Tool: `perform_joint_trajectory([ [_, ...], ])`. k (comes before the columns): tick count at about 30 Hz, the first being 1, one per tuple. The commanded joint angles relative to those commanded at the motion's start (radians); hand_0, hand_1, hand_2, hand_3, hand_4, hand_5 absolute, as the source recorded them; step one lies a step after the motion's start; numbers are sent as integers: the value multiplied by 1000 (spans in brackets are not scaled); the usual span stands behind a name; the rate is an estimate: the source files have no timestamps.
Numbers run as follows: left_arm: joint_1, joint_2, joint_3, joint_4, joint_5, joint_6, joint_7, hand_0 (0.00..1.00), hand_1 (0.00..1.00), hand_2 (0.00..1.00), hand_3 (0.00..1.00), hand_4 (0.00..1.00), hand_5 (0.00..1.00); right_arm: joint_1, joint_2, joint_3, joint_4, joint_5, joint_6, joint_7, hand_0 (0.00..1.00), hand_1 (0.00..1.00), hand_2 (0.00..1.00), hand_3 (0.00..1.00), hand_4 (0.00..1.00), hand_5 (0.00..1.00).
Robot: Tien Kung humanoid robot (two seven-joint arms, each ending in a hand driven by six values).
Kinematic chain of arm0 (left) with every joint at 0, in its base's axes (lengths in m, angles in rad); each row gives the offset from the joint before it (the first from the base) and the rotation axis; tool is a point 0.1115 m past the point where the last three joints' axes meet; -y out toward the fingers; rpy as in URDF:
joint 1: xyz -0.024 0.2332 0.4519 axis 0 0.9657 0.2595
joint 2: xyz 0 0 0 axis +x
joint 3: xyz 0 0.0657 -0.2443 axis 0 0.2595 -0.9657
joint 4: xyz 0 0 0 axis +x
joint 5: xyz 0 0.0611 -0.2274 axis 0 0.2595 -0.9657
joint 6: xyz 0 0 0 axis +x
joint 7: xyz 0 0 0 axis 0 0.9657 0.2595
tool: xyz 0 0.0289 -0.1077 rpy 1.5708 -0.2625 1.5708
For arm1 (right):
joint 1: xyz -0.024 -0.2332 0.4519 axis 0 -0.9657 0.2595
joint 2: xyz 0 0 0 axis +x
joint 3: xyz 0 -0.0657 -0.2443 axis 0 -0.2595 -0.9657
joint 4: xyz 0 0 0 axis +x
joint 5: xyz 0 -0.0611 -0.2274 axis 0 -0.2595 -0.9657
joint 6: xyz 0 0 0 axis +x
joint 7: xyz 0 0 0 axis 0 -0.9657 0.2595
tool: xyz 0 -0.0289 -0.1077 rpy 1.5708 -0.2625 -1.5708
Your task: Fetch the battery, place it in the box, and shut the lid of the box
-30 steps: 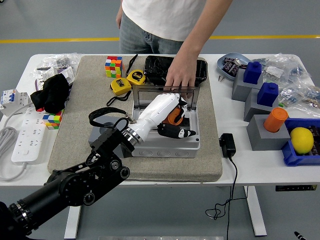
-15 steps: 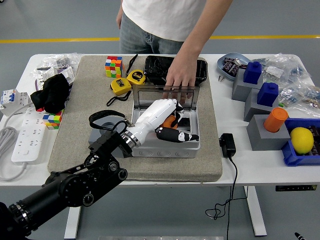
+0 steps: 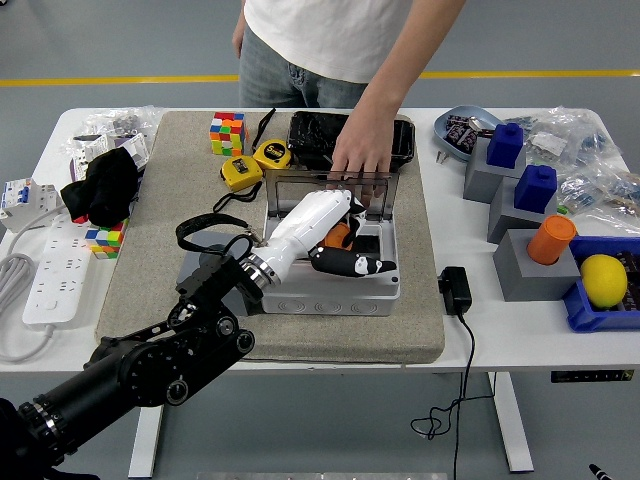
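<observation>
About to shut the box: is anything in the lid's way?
Yes. The person's hand rests on the raised lid, and the robot's left hand is inside the grey box over the orange battery.

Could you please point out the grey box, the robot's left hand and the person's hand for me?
grey box (image 3: 330, 296): head view, on its front wall.
left hand (image 3: 318, 222): head view, on its white back.
person's hand (image 3: 362, 152): head view, on the back of the hand.

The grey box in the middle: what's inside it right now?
The robot's left hand reaches into the grey box, over something orange. The hand covers most of it, so whether it grips it is unclear. A person's hand rests on the open lid.
</observation>
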Motion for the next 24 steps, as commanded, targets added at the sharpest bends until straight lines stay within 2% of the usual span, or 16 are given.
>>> perform_joint_trajectory([
  [9, -1, 0, -4, -1, 22, 1, -6, 59, 43, 93, 88, 998, 408, -1, 1, 0, -1, 1, 1, 0, 752, 697, 715, 757, 998, 998],
  [10, -1, 0, -5, -2, 24, -3, -7, 191, 155, 191, 140, 998, 414, -1, 1, 0, 0, 0, 1, 0, 751, 698, 714, 758, 998, 998],
  [15, -2, 0, -11, -2, 34, -31, -7, 191, 155, 191, 140, 998, 414, -1, 1, 0, 0, 0, 2, -1, 751, 698, 714, 758, 998, 998],
  [16, -2, 0, -13, -2, 35, -36, -6, 436, 473, 376, 284, 998, 451, -1, 2, 1, 0, -1, 2, -1, 751, 698, 715, 758, 998, 998],
  [21, -2, 0, -18, 1, 42, -48, -5, 436, 473, 376, 284, 998, 451, -1, 2, 1, -1, 1, 1, -1, 751, 698, 715, 758, 998, 998],
  [22, -2, 0, -18, 2, 44, -49, -4, 728, 669, 557, 467, 998, 476, -1, 1, 0, -1, 1, 1, -1, 751, 697, 715, 757, 998, 998],
  [24, -2, 0, -21, 2, 46, -50, -5, 728, 669, 557, 467, 998, 476, -2, 1, 0, -1, 1, 1, -1, 751, 697, 715, 757, 998, 998],
])
